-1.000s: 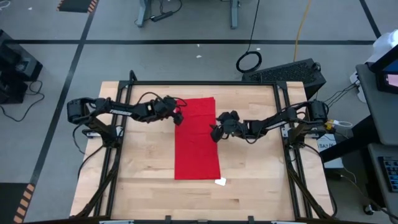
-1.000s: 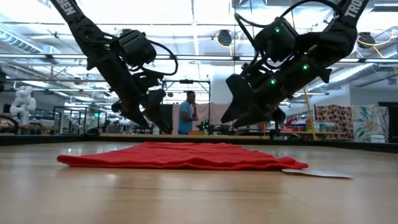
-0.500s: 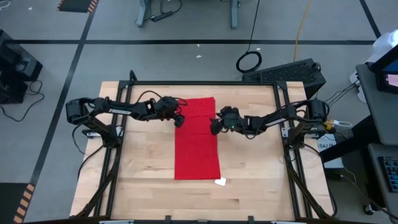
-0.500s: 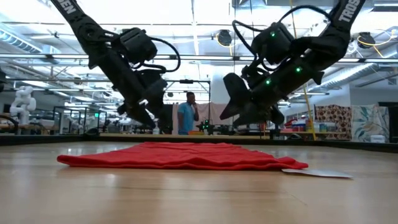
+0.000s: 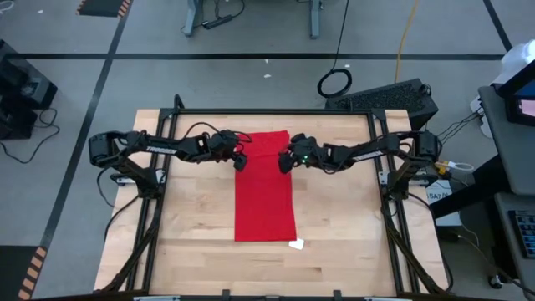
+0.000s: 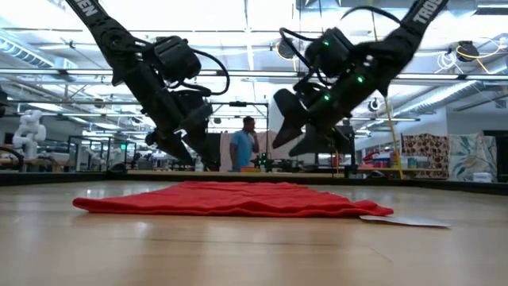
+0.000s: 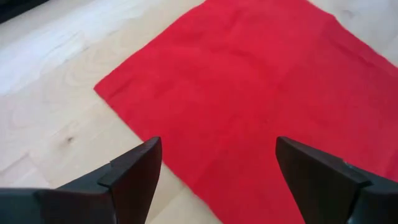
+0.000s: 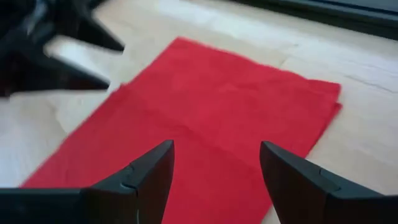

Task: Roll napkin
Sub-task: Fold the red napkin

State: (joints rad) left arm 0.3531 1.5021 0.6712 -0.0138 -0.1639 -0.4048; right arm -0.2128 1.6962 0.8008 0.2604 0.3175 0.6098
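Note:
The red napkin (image 5: pixel 264 186) lies flat on the wooden table as a long rectangle running from far to near. It also shows in the low view (image 6: pixel 230 199), in the left wrist view (image 7: pixel 261 87) and in the right wrist view (image 8: pixel 205 118). My left gripper (image 5: pixel 241 157) is open and hangs above the napkin's left edge near its far end. My right gripper (image 5: pixel 285 160) is open and hangs above the napkin's right edge near its far end. In the low view both grippers are clear above the cloth.
A small white tag or scrap (image 5: pixel 296 244) lies on the table by the napkin's near right corner. A black frame (image 5: pixel 276 112) rims the table. A person (image 6: pixel 240 147) stands in the room far behind the table.
My right gripper has moved toward the table's far edge and a little left, along the napkin's right edge, staying above the cloth. My left gripper has shifted slightly. The napkin has not moved.

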